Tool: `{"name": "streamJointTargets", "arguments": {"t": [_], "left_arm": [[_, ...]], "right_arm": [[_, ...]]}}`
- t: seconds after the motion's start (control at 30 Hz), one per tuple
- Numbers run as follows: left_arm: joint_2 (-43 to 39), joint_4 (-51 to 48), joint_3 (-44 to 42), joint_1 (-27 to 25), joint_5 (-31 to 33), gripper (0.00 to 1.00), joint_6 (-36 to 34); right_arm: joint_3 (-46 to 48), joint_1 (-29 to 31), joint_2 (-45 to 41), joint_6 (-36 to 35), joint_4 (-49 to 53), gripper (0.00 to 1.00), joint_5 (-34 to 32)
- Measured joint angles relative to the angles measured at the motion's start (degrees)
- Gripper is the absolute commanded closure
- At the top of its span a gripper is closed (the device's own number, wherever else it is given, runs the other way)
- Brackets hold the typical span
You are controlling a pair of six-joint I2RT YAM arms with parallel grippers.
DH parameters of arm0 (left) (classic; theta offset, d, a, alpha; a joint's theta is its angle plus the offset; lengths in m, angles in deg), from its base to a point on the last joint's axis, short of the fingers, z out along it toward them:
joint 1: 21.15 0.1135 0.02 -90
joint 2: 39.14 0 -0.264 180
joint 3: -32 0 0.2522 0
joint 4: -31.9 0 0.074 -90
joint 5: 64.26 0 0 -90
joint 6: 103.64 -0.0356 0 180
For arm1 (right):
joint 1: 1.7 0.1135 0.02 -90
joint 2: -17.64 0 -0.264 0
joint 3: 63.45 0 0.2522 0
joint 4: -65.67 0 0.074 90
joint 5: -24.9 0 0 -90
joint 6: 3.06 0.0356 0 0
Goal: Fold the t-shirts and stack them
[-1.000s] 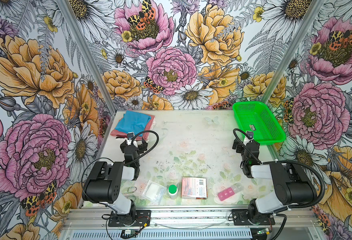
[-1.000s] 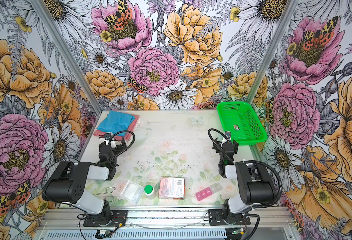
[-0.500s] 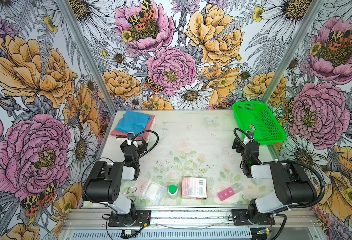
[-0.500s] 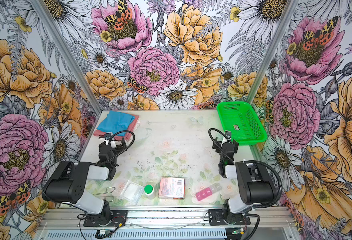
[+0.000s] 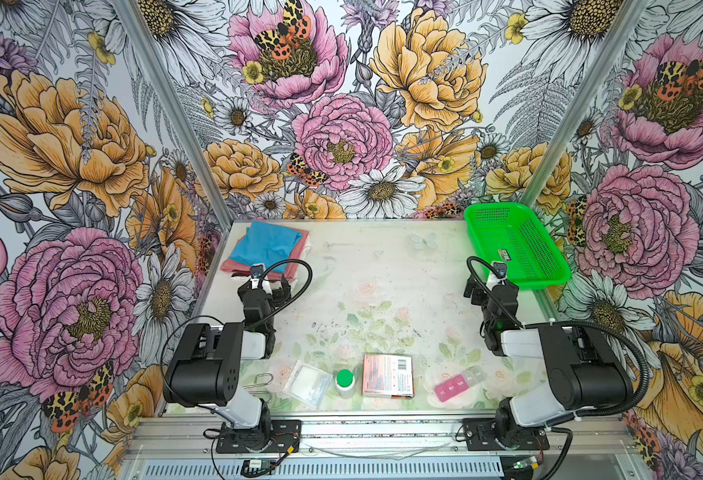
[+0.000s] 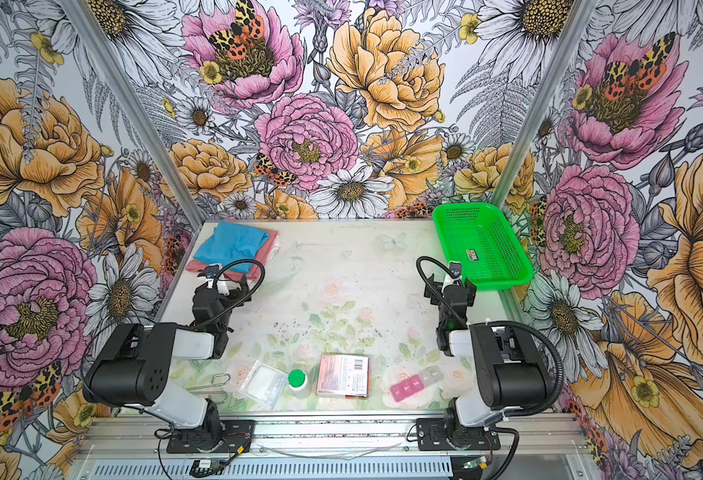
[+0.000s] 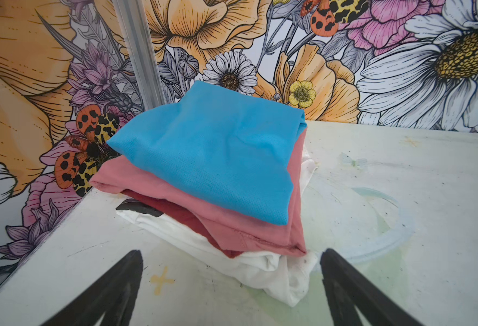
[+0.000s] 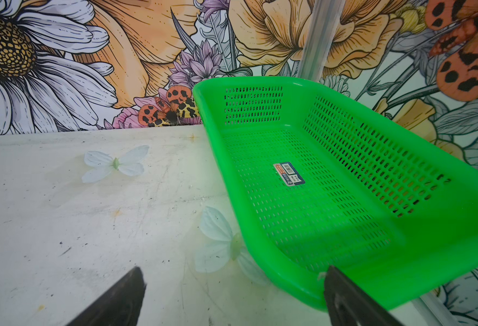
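The t-shirts (image 5: pixel 266 249) sit stacked in the far left corner of the table (image 5: pixel 383 266), blue on pink on white. The left gripper (image 5: pixel 264 286) waits just on the stack's near side, jaws wide and empty, so it looks the nearer arm. The right gripper (image 5: pixel 489 289), also wide and empty, faces the green basket (image 5: pixel 541 281) in the far right corner.

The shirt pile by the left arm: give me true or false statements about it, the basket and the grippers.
1. The blue t-shirt lies on top of the pink t-shirt. True.
2. The white fabric lies in the green basket. False: it lies under the pink t-shirt; the basket holds no cloth.
3. The left gripper is open, holding nothing. True.
4. The right gripper is shut on the basket's rim. False: it is open, gripping nothing.
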Motion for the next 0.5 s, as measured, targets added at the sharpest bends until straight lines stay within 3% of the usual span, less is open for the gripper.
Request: {"name": "streamJointTargets", "arguments": {"t": [0.5], "left_arm": [[0.02,-0.11,0.00,0.17,-3.04,0.01,0.59]], "right_arm": [[0.00,0.00,0.00,0.00,0.00,0.00,0.00]]}}
